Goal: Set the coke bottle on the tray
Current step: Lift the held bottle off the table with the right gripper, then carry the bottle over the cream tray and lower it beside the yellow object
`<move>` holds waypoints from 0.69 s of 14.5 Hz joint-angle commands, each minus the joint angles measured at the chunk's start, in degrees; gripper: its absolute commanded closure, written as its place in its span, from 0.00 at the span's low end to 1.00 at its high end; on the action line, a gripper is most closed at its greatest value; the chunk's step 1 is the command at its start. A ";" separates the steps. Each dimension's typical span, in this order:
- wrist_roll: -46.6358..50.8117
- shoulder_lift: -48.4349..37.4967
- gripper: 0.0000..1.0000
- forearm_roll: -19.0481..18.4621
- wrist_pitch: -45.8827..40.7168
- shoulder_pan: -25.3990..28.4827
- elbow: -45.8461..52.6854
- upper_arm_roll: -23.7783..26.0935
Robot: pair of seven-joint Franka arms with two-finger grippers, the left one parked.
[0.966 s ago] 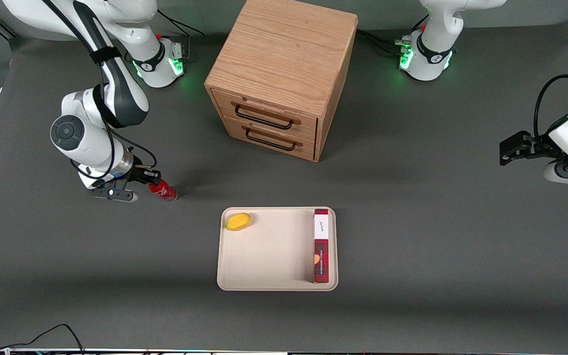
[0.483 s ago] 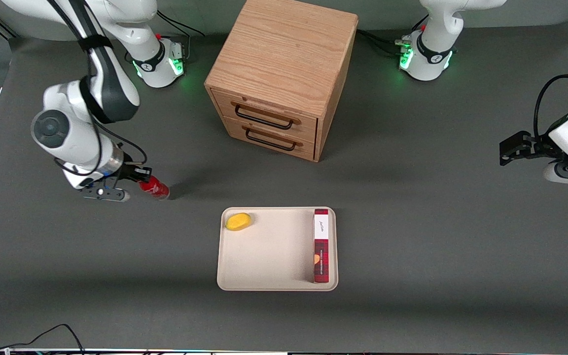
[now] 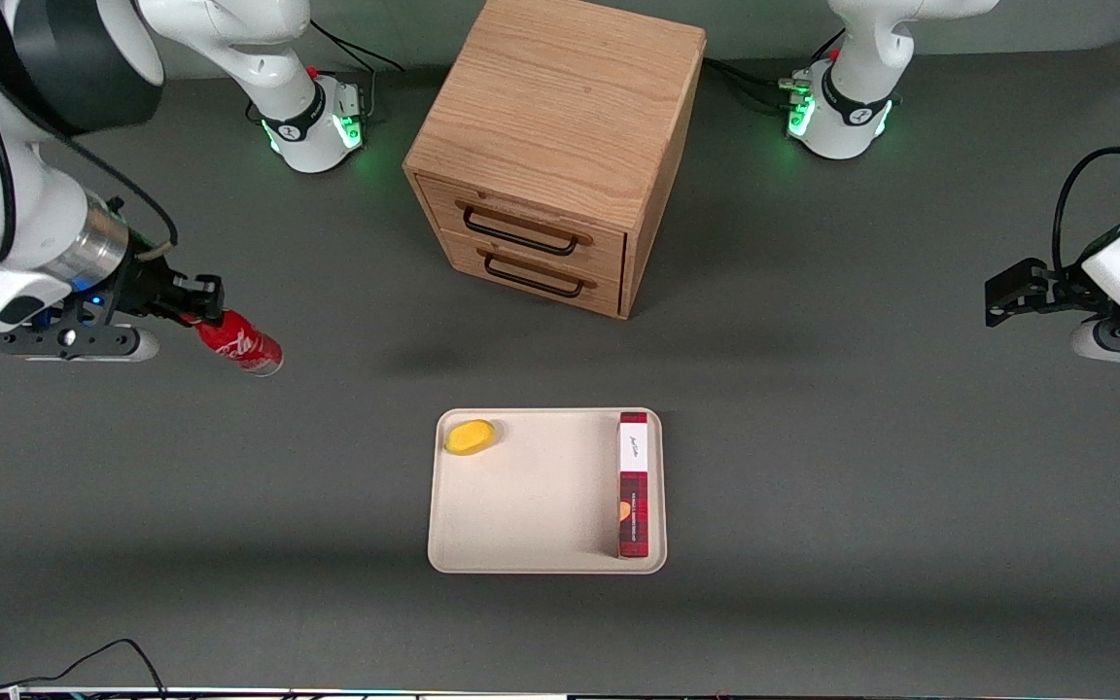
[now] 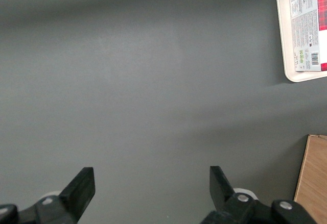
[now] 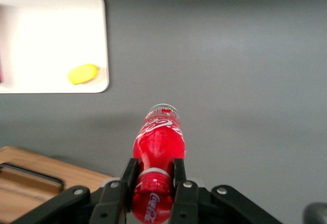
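Note:
My right gripper is shut on the neck of the coke bottle, a small red bottle with white script. It holds the bottle upright in the air above the table, toward the working arm's end. In the right wrist view the fingers clamp the bottle just below its red cap. The cream-beige tray lies flat on the table, nearer to the front camera than the cabinet. It also shows in the right wrist view. The bottle is well apart from the tray.
On the tray lie a yellow lemon-like object in one corner and a long red plaid box along one short side. A wooden two-drawer cabinet stands farther from the front camera than the tray.
The right gripper has lifted the coke bottle off the table and carried it up and away from the tray, toward the working arm's end. The tray's contents have not moved.

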 commanded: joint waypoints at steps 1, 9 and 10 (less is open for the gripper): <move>12.42 16.38 1.00 -2.38 -5.88 4.13 21.89 3.08; 42.52 39.00 1.00 -14.96 16.41 12.85 29.51 6.26; 43.58 40.24 1.00 -15.05 18.62 12.85 29.51 6.17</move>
